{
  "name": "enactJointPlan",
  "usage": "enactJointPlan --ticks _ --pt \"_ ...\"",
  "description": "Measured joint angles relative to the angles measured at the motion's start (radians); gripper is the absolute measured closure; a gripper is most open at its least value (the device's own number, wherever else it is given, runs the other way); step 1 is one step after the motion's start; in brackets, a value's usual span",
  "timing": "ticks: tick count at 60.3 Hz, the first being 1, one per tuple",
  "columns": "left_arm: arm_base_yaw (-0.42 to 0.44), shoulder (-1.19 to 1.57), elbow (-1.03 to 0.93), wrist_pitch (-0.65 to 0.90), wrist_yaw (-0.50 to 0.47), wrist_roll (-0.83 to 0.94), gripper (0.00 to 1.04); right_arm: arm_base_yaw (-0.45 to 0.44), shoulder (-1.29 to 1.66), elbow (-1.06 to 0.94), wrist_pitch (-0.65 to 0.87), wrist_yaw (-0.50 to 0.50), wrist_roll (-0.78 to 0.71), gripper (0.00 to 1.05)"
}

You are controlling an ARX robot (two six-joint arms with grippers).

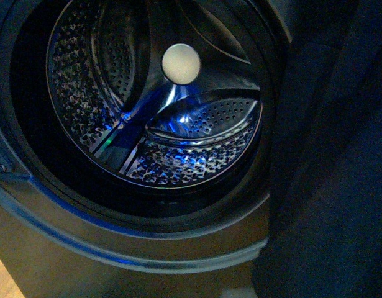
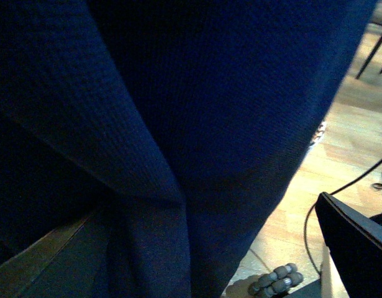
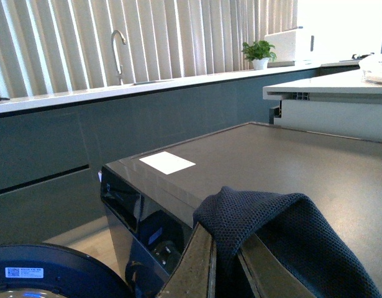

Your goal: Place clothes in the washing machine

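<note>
Above the washing machine (image 3: 290, 161), clothes (image 3: 290, 230) clamped tight within the right gripper (image 3: 227, 251).

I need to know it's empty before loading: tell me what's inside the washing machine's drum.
Bare perforated steel drum, a cream disc at its centre, blue light; no laundry visible. The clothes hang in front of the mouth's right side, hiding that part.

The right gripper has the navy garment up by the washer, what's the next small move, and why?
Probably carry the right gripper lower and across toward the drum. It is shut on the clothes up above the washing machine's top, while the front view shows the fabric hanging to the right of the open, empty drum.
</note>
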Motion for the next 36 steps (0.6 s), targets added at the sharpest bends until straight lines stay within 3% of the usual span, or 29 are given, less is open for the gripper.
enactJointPlan --ticks 5,12,36 --pt "0.013 0.000 -0.001 0.006 -0.075 0.013 0.07 0.000 0.000 0.000 0.000 0.000 0.000 1.02" --pt "0.034 -0.009 -0.010 0.009 -0.097 0.022 0.07 0.000 0.000 0.000 0.000 0.000 0.000 1.02" --pt "0.164 -0.142 -0.108 -0.005 -0.009 0.040 0.07 0.000 0.000 0.000 0.000 0.000 0.000 1.02"
